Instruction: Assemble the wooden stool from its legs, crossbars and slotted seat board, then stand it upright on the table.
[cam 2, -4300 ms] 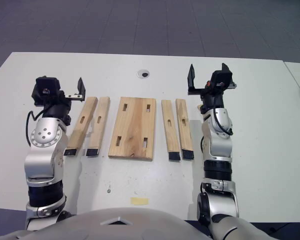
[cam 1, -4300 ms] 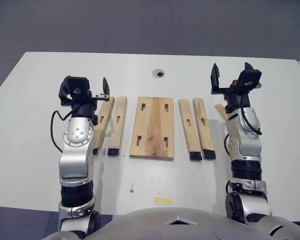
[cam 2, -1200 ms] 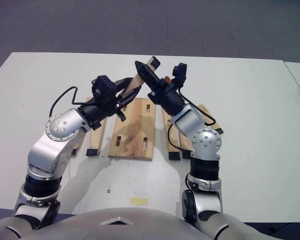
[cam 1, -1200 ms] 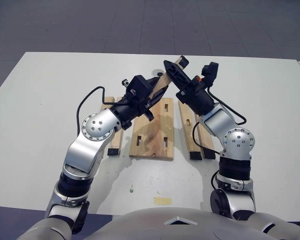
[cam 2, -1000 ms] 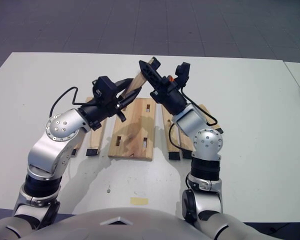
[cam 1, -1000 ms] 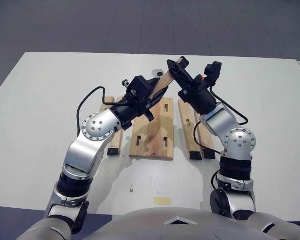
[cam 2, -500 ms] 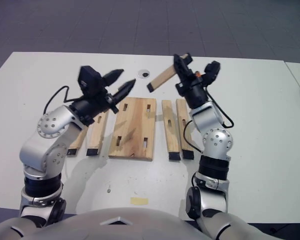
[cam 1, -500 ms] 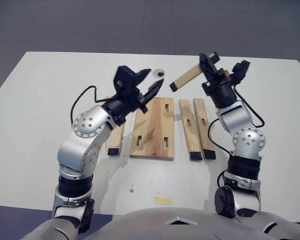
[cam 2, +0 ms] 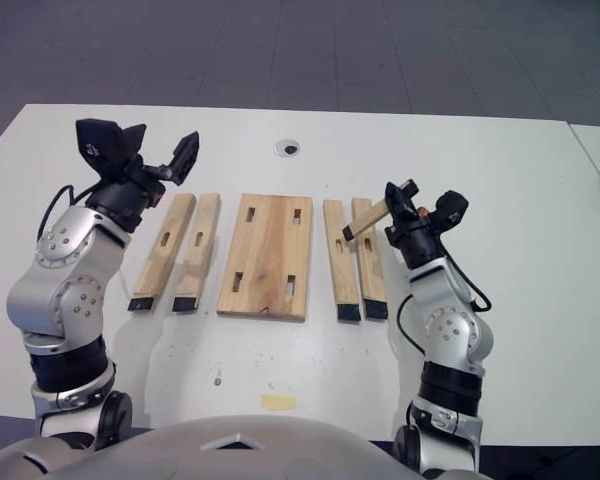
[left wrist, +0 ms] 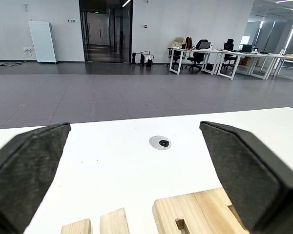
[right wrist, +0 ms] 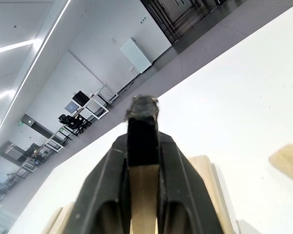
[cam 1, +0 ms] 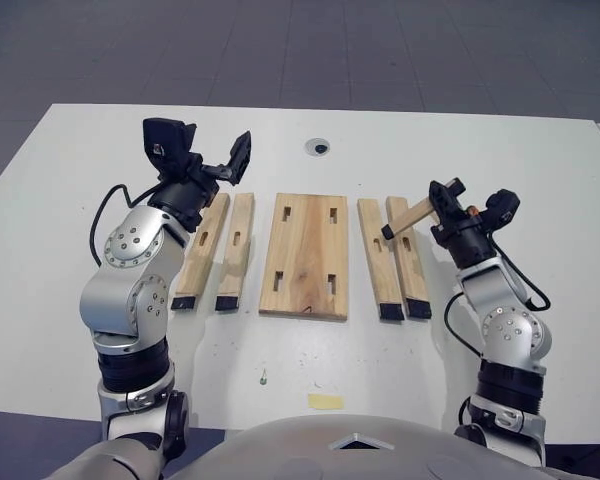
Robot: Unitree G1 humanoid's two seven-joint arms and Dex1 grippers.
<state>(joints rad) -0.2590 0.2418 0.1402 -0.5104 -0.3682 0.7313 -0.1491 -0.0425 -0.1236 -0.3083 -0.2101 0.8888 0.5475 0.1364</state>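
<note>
Right claw: clenched flat on both faces of a short crossbar, which I hold at my right side of the desk.
Crossbar: pale, straight-grained wood, a thin rectangular slat with a rough dark cap on its free end. It is tilted, the capped end lowest and over the far ends of my two right legs. I cannot tell whether it touches them.
Left claw: released, its two blunt black wedge pads spread wide, raised over the far ends of my left legs and gripping nothing.
Seat board: flat in the middle of the desk, a light rectangular plank with knotty grain and four small rectangular slots, two nearer me and two farther off.
Left legs: outer left leg and inner left leg lie side by side just beside the board. Each is a slim slotted bar with a black tip towards me.
Right legs: inner right leg and outer right leg, same shape, lying close together.
Desk: smooth matt white, with a round grommet hole beyond the board and a yellow paper note near my edge.
</note>
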